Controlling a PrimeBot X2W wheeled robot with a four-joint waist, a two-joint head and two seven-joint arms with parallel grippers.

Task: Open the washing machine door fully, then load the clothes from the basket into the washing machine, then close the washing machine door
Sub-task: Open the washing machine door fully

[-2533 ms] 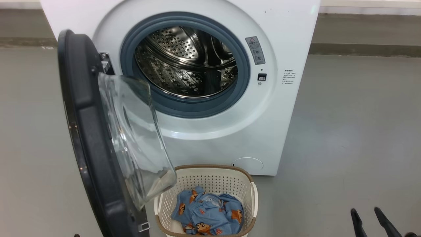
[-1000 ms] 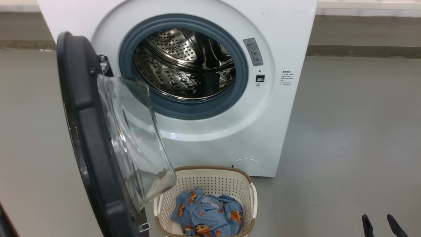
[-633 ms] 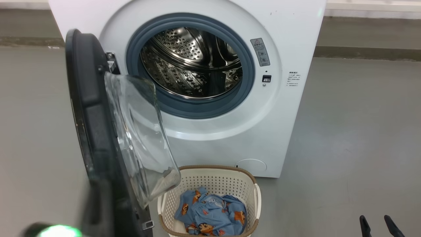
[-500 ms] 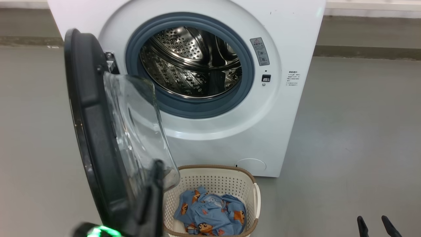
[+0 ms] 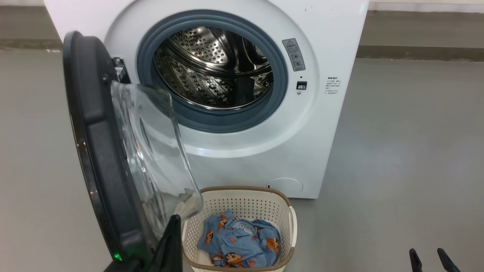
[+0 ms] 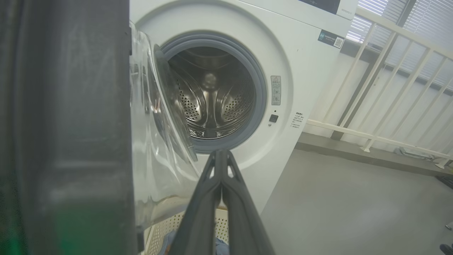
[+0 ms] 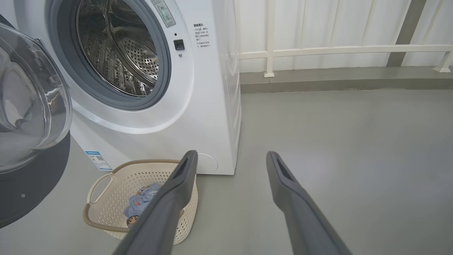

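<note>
The white washing machine [image 5: 332,45] stands ahead with its steel drum [image 5: 211,68] bare. Its door [image 5: 94,151] hangs open to the left, glass bowl [image 5: 155,151] bulging toward the basket. The cream basket [image 5: 245,206] sits on the floor below the opening and holds the blue printed clothes [image 5: 240,241]. My left gripper [image 5: 174,223] is shut with nothing in it, right beside the door's lower inner edge; in the left wrist view its closed fingers [image 6: 221,166] point at the drum. My right gripper [image 5: 429,257] is open and empty at the lower right, well clear of the basket [image 7: 116,184].
Grey floor [image 5: 408,151] spreads to the right of the machine. A white railing [image 7: 318,51] and a raised kerb [image 7: 347,79] run behind it. The door's dark ring [image 6: 63,127] stands close on the left of my left arm.
My left gripper has come up from the lower left to the door's lower inner edge. The head camera has shifted slightly. The door, basket and right gripper stay put.
</note>
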